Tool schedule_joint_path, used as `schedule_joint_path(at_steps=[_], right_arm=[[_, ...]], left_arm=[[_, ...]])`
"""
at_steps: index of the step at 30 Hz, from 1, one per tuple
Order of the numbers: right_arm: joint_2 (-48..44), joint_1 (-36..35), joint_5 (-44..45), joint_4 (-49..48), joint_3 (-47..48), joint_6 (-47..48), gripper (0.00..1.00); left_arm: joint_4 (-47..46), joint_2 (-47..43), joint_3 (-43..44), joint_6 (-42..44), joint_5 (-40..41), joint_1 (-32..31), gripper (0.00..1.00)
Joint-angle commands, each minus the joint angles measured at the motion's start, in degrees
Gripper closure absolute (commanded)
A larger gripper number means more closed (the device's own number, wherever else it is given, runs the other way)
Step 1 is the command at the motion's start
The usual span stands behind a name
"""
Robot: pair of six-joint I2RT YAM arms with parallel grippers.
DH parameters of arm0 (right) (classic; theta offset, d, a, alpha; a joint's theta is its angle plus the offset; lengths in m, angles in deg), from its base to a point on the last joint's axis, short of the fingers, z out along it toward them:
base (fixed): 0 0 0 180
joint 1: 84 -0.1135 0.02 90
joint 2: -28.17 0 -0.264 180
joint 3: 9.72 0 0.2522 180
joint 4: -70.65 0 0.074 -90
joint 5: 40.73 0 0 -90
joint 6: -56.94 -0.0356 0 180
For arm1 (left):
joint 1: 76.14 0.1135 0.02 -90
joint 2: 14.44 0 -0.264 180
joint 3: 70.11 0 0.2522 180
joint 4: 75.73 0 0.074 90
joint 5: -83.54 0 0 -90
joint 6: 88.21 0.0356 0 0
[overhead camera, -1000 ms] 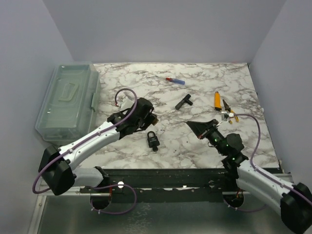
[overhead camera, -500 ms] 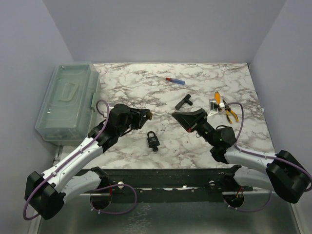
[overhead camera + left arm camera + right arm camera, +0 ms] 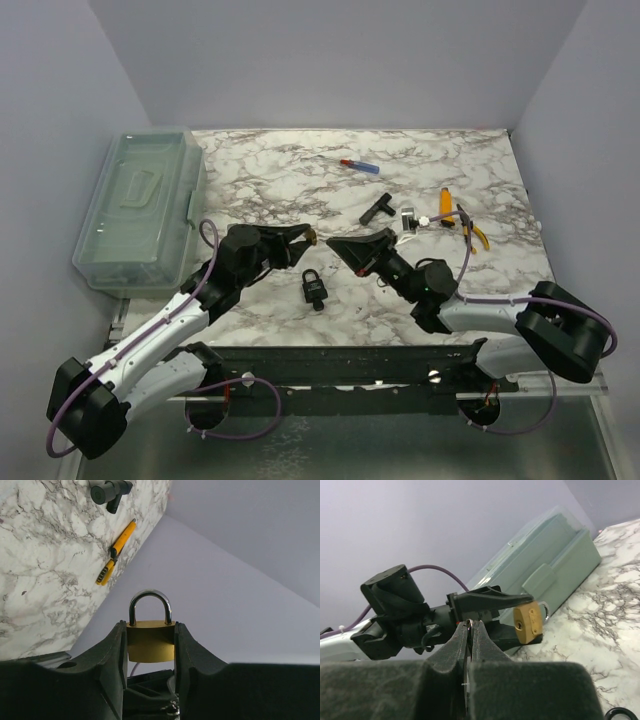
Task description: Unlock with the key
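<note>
My left gripper (image 3: 303,238) is shut on a brass padlock (image 3: 314,238) and holds it above the table, shackle pointing away from the wrist. In the left wrist view the padlock (image 3: 150,647) sits squarely between the two fingers of the gripper (image 3: 150,636). My right gripper (image 3: 336,244) faces it from the right, a short gap away. In the right wrist view the gripper (image 3: 470,626) is shut on a thin metal key (image 3: 469,624); only its edge shows. The padlock's keyhole face (image 3: 529,622) is up and to the right of the fingertips.
A black padlock (image 3: 314,287) lies on the marble below the grippers. A black T-shaped tool (image 3: 378,208), a blue and red screwdriver (image 3: 360,165) and yellow pliers (image 3: 447,203) lie further back. A clear lidded box (image 3: 140,205) stands at the left edge.
My right arm has swung left across the table until its tip is close to the brass padlock. My left gripper has drawn back slightly and turned the padlock toward the right gripper.
</note>
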Motion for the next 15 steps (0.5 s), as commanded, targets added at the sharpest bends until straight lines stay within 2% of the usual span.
schedule_joint_path(at_steps=[1, 15], right_arm=[[1.59, -0.72, 4.76, -1.55, 1.31, 2.34, 0.99], [4.89, -1.25, 5.48, 0.82, 3.5, 2.78, 0.99]], left_arm=[[-4.38, -1.57, -0.22, -1.93, -0.68, 0.28, 1.0], [-4.38, -2.23, -0.96, -1.22, -0.4, 0.28, 1.0]])
